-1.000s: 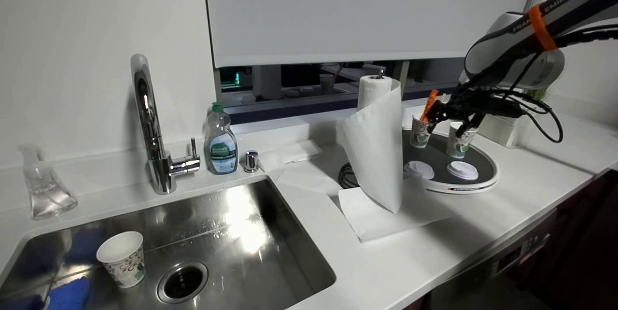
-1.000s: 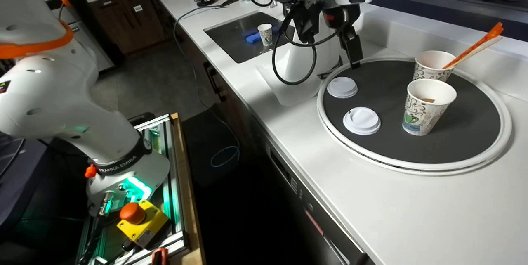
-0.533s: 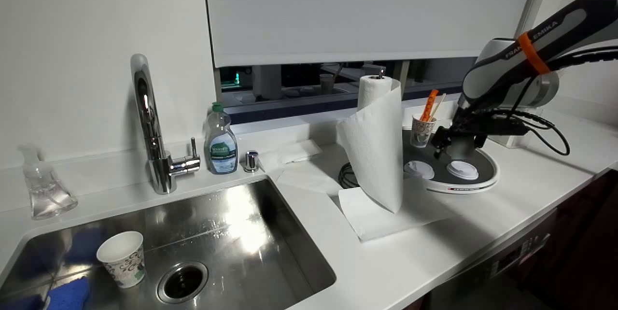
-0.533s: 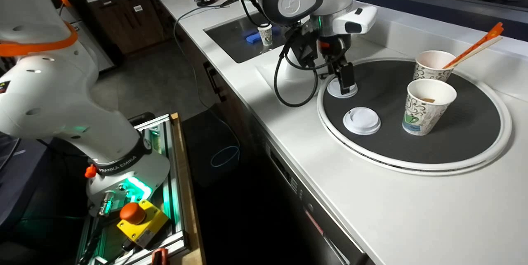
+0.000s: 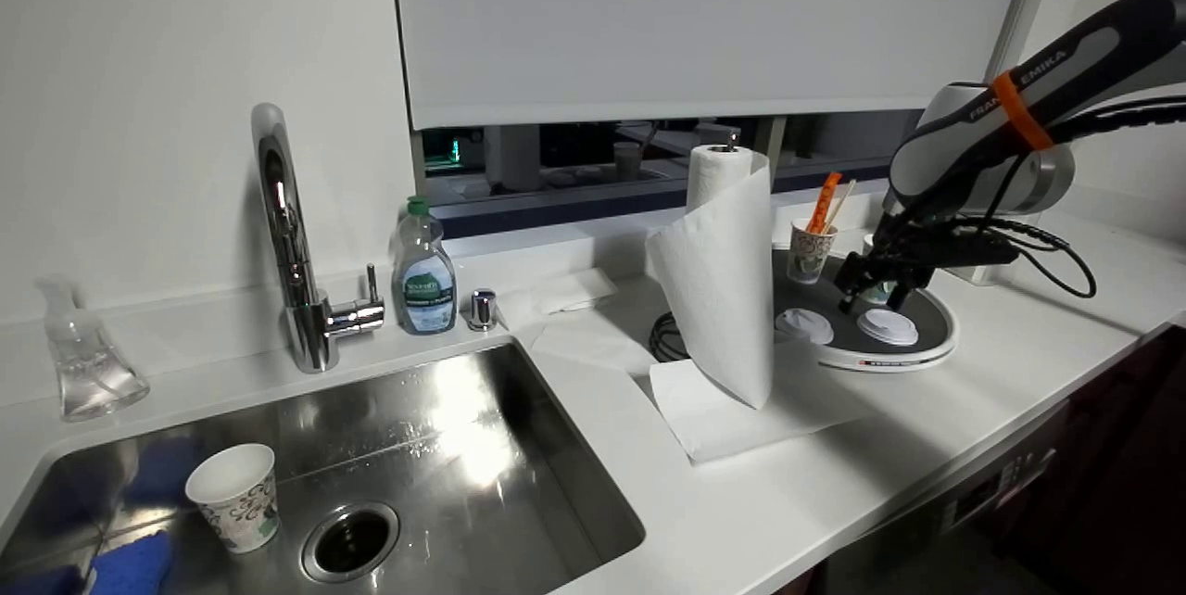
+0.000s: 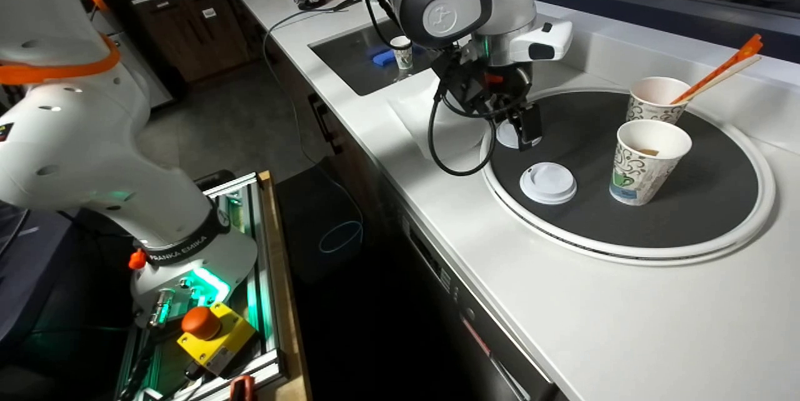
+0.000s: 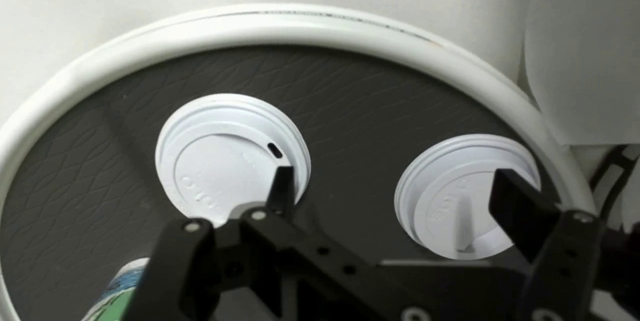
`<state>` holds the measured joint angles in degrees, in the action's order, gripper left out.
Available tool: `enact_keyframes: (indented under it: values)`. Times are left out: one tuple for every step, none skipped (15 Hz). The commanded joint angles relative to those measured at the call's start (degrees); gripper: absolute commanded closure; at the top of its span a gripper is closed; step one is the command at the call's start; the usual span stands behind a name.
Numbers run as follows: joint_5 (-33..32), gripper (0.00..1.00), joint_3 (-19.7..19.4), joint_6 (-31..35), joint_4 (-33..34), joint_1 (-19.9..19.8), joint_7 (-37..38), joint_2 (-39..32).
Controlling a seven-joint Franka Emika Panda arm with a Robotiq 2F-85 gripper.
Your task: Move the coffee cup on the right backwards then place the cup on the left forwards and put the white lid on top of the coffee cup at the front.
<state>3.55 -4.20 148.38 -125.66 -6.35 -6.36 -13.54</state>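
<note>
Wrist view: lids (image 7: pixel 222 156) (image 7: pixel 460 196) apart, inside rim (image 7: pixel 295 29)

Bright glare whitens part of the sink (image 5: pixel 435 484); soft shadows cross the desk (image 5: pixel 815 484); the floor (image 6: pixel 231 120) lies dim.

**Two Before, Two Behind**

Along the white bench (image 5: pixel 732 521) in an exterior view: rectangular steel sink (image 5: pixel 473 502) left, dark round plate (image 5: pixel 936 317) right, tall white paper towel roll (image 5: pixel 723 289) between! On the plate, up front: one flat round white plastic lid (image 5: pixel 804 326) left, another flat round white plastic lid (image 5: pixel 888 327) right. Behind them, a tapered white paper cup (image 5: pixel 809 252) with a long orange stick (image 5: pixel 823 203) in it; to its right, a second tapered white paper cup (image 6: pixel 647 167), black two-fingered claw (image 7: pixel 395 184) before it, above the plate. And in the sink, a third tapered white paper cup (image 5: pixel 241 510)!
</note>
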Motion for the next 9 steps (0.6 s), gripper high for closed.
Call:
enact_keyframes:
  values:
    - [1.98, 0.00, 0.72, -0.03, -0.20, -0.99, -3.20, 0.04]
    - [3.57, 0.00, 1.12, -0.04, -0.32, -1.88, -5.80, 0.04]
    - [4.23, 0.00, 1.28, -0.04, -0.32, -2.51, -7.18, 0.05]
    - [4.43, 0.00, 1.32, -0.05, -0.32, -2.82, -7.75, 0.05]
    - [6.40, 0.00, 2.74, 2.68, -1.05, -4.09, -14.19, 0.20]
    - [4.43, 0.00, 2.32, 3.20, -0.97, -4.02, -15.71, 0.04]
    - [2.76, 0.00, 2.18, 4.38, -1.32, -4.13, -18.54, 0.03]
    - [1.31, 0.00, 1.97, 5.17, -1.39, -4.14, -20.57, -0.19]
    - [0.75, 0.00, 1.93, 5.69, -1.48, -4.36, -22.18, -0.45]
